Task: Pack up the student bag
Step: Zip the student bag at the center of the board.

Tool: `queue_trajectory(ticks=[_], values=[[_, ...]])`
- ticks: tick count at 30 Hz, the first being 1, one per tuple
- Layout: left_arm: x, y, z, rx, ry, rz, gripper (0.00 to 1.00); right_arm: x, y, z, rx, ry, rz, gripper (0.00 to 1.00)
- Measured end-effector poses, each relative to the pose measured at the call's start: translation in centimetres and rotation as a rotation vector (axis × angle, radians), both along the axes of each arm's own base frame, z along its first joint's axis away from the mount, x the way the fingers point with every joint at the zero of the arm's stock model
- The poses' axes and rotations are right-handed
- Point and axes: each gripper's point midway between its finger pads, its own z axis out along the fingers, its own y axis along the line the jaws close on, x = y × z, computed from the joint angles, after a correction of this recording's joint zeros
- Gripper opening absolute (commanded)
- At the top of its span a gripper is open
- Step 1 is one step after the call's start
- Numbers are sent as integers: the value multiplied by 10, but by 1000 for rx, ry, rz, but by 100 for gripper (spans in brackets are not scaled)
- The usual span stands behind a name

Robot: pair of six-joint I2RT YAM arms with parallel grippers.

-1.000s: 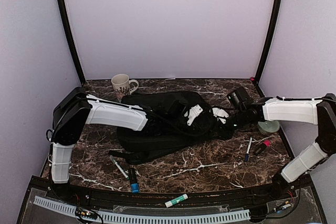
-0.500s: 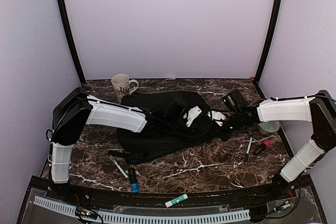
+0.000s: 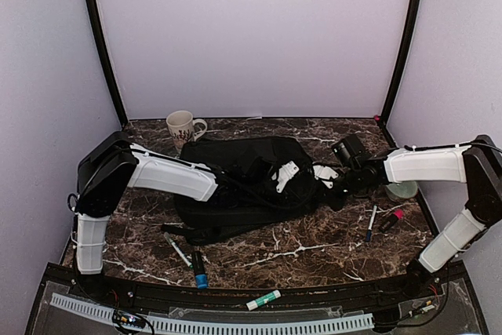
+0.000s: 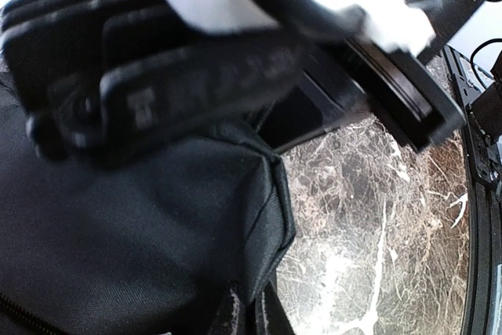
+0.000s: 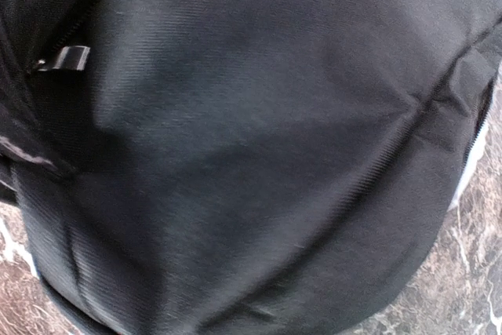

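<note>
Shut the right claw (image 3: pixel 325 177) tight just now, from wider a moment ago, and pushed it against the end of the student bag (image 3: pixel 235 194) farthest from the mug (image 3: pixel 182 126). Seems to pinch bag cloth there, but hard to tell with only black cloth up close. Kept the left claw (image 3: pixel 286 175) squeezed narrow on top of the bag, nearer the mug. Left the bag flat on the desk (image 3: pixel 314 249), just beside the mug. Looks ready to pull the bag open for packing.

A lab booth: plain walls (image 3: pixel 251 37) enclose a marble tabletop (image 3: pixel 314 249).
</note>
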Motion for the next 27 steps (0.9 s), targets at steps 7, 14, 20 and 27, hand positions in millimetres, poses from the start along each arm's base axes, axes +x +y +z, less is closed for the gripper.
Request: queue_trajectory(ticks=[7, 14, 20, 27], values=[[-5, 6, -5, 6, 4, -2, 0, 11, -17, -2, -13, 1, -57, 0], [-6, 7, -4, 3, 7, 0, 0, 12, -19, -2, -13, 2, -64, 0], [-6, 8, -5, 4, 7, 2, 0, 9, -20, -3, -13, 11, -58, 0], [-6, 9, -5, -1, 4, 4, 0, 4, -26, 3, -17, 0, -47, 0]])
